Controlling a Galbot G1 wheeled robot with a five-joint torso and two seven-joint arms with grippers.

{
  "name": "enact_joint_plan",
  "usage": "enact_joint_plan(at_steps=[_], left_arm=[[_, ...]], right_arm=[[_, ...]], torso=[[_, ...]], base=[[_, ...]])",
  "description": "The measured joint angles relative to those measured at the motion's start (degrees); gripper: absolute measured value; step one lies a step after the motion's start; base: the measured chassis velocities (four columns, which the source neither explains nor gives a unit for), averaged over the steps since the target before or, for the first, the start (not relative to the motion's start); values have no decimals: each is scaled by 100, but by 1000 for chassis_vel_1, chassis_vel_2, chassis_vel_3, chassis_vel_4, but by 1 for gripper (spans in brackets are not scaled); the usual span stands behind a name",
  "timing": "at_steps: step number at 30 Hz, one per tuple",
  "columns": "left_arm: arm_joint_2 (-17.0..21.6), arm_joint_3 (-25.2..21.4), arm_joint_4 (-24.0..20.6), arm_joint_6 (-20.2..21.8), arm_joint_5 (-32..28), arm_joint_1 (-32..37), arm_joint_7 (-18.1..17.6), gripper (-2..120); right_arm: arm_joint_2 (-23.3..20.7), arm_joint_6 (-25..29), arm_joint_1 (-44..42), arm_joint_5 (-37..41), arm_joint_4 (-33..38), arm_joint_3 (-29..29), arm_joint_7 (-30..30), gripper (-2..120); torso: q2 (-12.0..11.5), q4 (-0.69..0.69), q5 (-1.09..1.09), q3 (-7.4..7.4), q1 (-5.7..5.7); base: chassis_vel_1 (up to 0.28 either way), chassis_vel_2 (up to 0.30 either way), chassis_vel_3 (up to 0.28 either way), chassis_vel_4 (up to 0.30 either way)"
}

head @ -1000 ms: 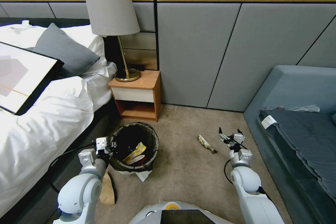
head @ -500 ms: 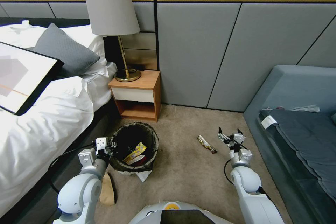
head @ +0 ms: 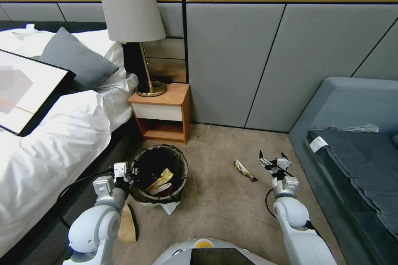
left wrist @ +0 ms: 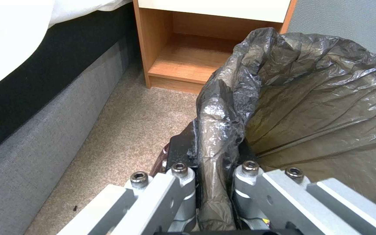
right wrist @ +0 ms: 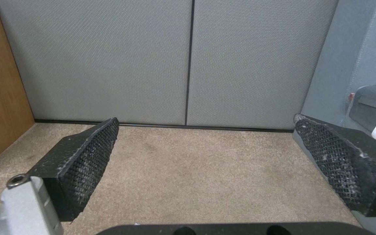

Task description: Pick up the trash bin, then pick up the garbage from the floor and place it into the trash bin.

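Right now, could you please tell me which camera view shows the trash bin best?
The head view: the whole trash bin shows, litter inside. The left wrist view shows only its bagged rim pinched in the left end effector; the right wrist view shows carpet and wall.

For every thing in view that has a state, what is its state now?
trash bin: upright on the carpet, bag folded over its rim, wrappers inside.
left hand: shut on the bin's rim and bag.
right hand: open, empty, beside the snack wrapper.
snack wrapper: flat on the carpet, not held.
tissue: on the floor against the bin.
lamp: upright on the nightstand.
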Motion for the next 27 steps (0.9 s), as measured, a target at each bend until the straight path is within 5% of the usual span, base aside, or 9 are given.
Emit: enact_joint_plan(at_steps=[6,17,27], left_arm=[[119,-88,-366,108,-276,17,-553,4],[130,-107,-499,121,-370,74,-559,4],[139,-122,-640,121,-402,121,-552,4]], right_arm=[[-299,-260,9,396,258,-24,141,100],[-1569,-1398,85,2100,1379,-133,803,100],[-1639,-1491,103,2219,1430,-149,849,100]], torso=[[0,0,2,0,0],[0,2,-3,0,0],[0,-1,2,0,0]], base=[[0,0,0,0],[0,0,0,0],[0,0,0,0]])
